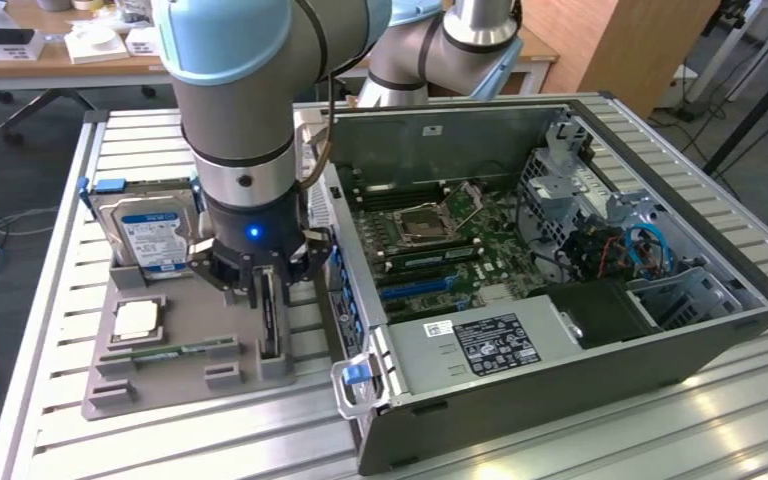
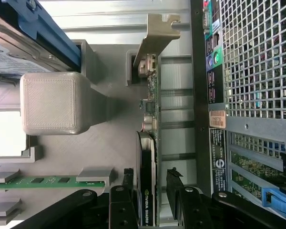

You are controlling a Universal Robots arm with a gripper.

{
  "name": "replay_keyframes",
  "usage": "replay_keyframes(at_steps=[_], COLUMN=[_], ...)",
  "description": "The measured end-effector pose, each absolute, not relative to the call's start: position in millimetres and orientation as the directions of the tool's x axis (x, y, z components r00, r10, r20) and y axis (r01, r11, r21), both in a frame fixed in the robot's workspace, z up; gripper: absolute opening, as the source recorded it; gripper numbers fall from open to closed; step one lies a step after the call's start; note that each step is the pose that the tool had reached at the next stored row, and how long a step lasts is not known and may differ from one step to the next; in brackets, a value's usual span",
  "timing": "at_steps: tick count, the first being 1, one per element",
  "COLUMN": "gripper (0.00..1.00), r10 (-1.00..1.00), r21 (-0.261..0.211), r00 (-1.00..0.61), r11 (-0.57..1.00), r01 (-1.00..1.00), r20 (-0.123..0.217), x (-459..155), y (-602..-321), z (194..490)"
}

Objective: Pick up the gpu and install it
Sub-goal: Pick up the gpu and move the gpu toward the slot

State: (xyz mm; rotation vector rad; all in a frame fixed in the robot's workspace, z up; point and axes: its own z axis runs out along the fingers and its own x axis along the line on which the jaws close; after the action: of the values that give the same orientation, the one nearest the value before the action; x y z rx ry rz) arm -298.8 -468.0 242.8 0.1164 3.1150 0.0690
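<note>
The gripper (image 1: 267, 288) is wide open, one finger on each side of the gpu (image 1: 269, 335), and it holds nothing. The gpu stands on its edge in the gray tray (image 1: 171, 375), at the lower left of the exterior view, beside the computer case (image 1: 598, 370).

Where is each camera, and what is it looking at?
Exterior view: off the arm, up high, looking down at the open computer case and the grey holder on the table; the arm and gripper show.
Wrist view: on the wrist, looking along the open gripper at the gpu, which stands on edge between its fingers.
Both views share the gripper, gpu, grey holder and computer case.
</note>
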Motion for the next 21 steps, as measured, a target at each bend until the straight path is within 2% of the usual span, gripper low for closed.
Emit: replay_keyframes(at_steps=[21], gripper=[0.41], r10=[0.075], r21=[0.046], r00=[-0.997], r11=[0.996], r01=[0.074], r20=[-0.022], x=[-299.6], y=[-467.4], z=[238.4])
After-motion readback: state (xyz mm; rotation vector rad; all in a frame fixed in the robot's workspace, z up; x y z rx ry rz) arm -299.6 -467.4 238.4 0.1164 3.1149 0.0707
